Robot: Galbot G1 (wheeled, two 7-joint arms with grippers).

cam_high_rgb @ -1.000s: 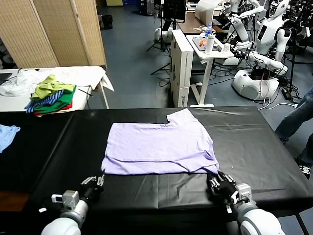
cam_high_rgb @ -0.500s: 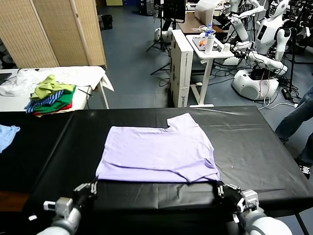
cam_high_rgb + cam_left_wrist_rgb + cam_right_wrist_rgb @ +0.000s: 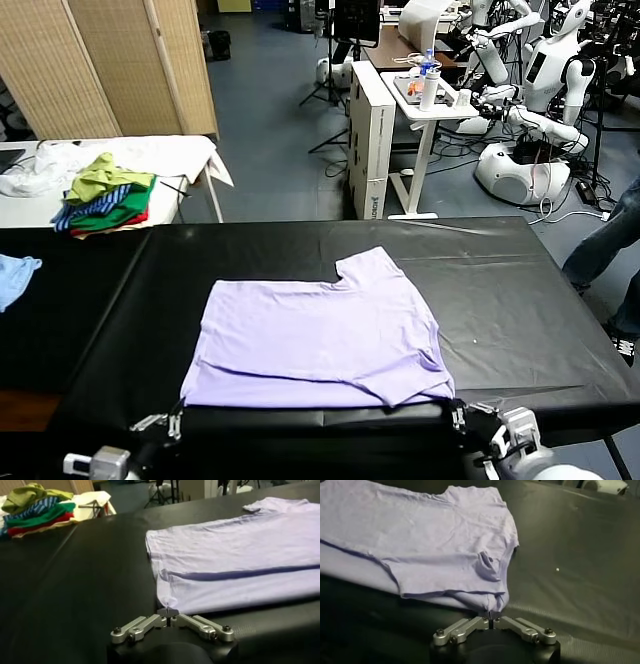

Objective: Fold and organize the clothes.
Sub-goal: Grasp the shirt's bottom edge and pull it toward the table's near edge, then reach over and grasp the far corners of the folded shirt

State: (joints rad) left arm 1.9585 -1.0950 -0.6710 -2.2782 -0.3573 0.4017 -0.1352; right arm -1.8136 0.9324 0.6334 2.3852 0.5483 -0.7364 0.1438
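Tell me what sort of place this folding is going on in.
Most likely a robotics lab or test floor. White humanoid robots stand in the background among cables and camera stands, a folding screen partitions the room, and the lavender T-shirt lies on a black-covered work table, not home furniture.

In the head view both arms run off the bottom edge, leaving only the left gripper (image 3: 172, 424) and right gripper (image 3: 462, 412) and parts of their wrists visible. The light blue garment (image 3: 14, 276) is cut by the left edge. The T-shirt's (image 3: 315, 335) print cannot be seen.
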